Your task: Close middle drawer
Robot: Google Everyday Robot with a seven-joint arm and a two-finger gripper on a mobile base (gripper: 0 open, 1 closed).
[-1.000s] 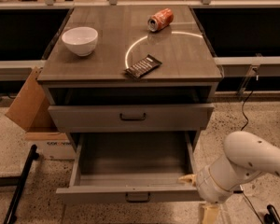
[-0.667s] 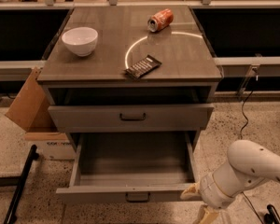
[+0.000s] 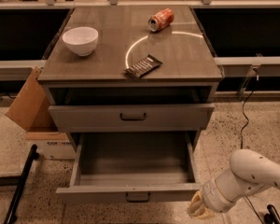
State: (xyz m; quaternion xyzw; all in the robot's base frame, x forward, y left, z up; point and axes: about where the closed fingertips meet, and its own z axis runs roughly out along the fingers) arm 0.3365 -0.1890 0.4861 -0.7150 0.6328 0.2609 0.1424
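Observation:
The middle drawer (image 3: 135, 190) is pulled far out of the grey cabinet. Its plain grey box is empty and its dark bar handle (image 3: 137, 198) sits at the centre of the front. The top drawer (image 3: 130, 117) above it stands slightly out. The lowest drawer is hidden beneath the open one. My gripper (image 3: 198, 209) is low at the bottom right, just beside the right end of the middle drawer's front, on the end of my white arm (image 3: 252, 174).
On the cabinet top stand a white bowl (image 3: 80, 40), a tipped orange can (image 3: 161, 19) and a dark snack packet (image 3: 143, 66). A cardboard box (image 3: 30, 106) leans at the left. A black pole (image 3: 21, 183) lies on the floor to the left. A cable (image 3: 245, 106) hangs at the right.
My arm has sunk lower and the gripper has shifted slightly right, off the drawer's right front corner. The drawer has not moved.

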